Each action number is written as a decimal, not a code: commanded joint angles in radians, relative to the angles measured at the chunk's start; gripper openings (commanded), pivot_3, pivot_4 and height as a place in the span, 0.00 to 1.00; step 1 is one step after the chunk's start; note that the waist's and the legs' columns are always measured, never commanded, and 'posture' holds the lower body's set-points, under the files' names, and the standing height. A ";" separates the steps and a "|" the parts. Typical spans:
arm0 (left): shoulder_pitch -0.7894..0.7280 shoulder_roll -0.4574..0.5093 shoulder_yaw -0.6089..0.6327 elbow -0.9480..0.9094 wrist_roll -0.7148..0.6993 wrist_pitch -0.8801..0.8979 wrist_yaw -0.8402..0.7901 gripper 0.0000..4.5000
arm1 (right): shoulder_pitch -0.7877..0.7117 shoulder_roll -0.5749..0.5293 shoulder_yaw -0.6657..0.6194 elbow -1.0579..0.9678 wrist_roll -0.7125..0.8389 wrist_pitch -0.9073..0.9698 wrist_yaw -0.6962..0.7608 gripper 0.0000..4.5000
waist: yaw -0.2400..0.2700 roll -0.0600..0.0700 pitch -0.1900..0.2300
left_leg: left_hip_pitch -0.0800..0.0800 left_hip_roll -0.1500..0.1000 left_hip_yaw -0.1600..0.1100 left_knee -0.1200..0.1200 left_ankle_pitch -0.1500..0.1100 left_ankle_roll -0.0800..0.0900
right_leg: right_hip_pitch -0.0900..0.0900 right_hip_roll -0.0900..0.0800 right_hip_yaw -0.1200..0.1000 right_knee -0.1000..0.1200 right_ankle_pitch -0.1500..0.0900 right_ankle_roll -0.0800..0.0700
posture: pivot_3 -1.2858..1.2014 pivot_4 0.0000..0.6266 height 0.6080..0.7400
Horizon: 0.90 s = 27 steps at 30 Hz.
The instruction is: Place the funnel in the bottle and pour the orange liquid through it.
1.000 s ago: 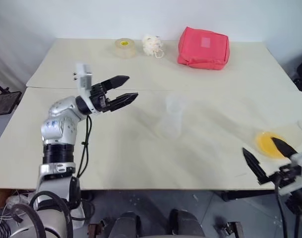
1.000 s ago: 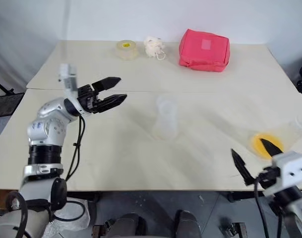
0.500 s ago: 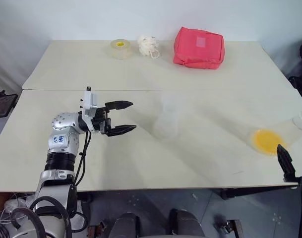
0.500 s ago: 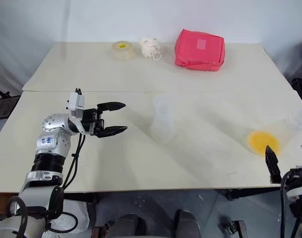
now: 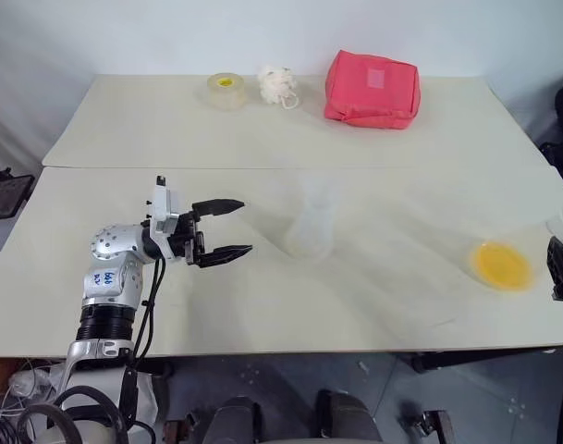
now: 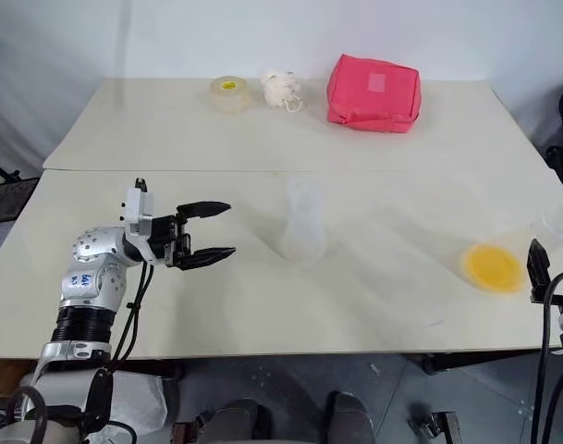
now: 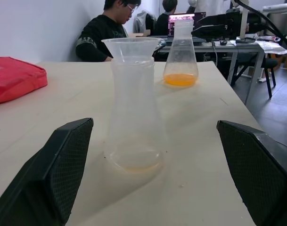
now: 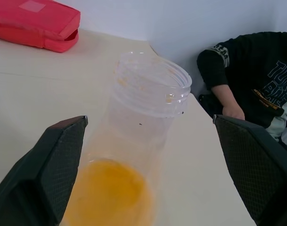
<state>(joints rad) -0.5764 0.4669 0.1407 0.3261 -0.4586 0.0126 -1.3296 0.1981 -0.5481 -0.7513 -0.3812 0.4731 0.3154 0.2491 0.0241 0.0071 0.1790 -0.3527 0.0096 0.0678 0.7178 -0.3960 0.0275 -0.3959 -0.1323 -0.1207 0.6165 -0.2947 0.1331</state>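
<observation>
The bottle point(image 5: 311, 227) stands upright mid-table, translucent and whitish. In the left wrist view the clear funnel point(image 7: 132, 48) sits in its mouth. My left gripper point(image 5: 244, 227) hovers low over the table to the bottle's left, pointing at it, open and empty. The orange liquid point(image 5: 503, 265) lies in the bottom of a clear flask point(image 8: 152, 89) near the table's right edge. My right gripper point(image 6: 538, 268) is just right of that flask, open, with its fingers point(image 8: 63, 155) on either side of the flask and apart from it.
A red pouch point(image 5: 372, 90), a tape roll point(image 5: 226, 90) and a white ball of string point(image 5: 279, 85) lie along the far edge. A seam crosses the table point(image 5: 170, 166) behind the bottle. A person in a dark sweater point(image 8: 249, 70) sits beyond the right edge.
My left gripper has sunk toward the table and drawn back a little, still open. My right gripper has slid out to the right and forward, beside the flask.
</observation>
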 commanded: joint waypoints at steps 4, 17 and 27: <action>0.020 -0.015 0.000 -0.079 -0.037 0.027 0.038 0.99 | -0.078 0.000 0.005 0.018 -0.005 0.014 -0.030 1.00 | 0.000 0.000 0.000 | 0.000 0.000 0.000 0.000 0.000 0.000 | 0.000 0.000 0.000 0.000 0.000 0.000 | 0.52 0.24 1.00; 0.042 -0.001 0.005 -0.130 -0.042 0.063 0.060 0.99 | -0.210 -0.004 0.066 0.141 -0.064 -0.029 -0.038 1.00 | -0.001 0.000 0.000 | 0.000 0.000 0.000 0.000 0.000 0.000 | 0.000 0.000 0.000 0.000 0.000 0.000 | 0.52 0.24 1.00; 0.044 0.017 0.013 -0.128 -0.041 0.065 0.065 1.00 | -0.272 0.028 0.091 0.176 -0.083 -0.054 -0.061 0.86 | -0.001 0.001 0.000 | 0.000 0.001 0.000 0.000 0.000 0.000 | 0.000 0.000 0.000 -0.001 0.000 0.000 | 0.52 0.24 1.00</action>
<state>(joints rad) -0.5357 0.4718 0.1385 0.2358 -0.4752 0.0835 -1.2679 -0.0731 -0.5220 -0.6570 -0.1819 0.3831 0.2718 0.1945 0.0230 0.0077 0.1789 -0.3528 0.0102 0.0679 0.7177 -0.3959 0.0274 -0.3960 -0.1319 -0.1209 0.6160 -0.2947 0.1331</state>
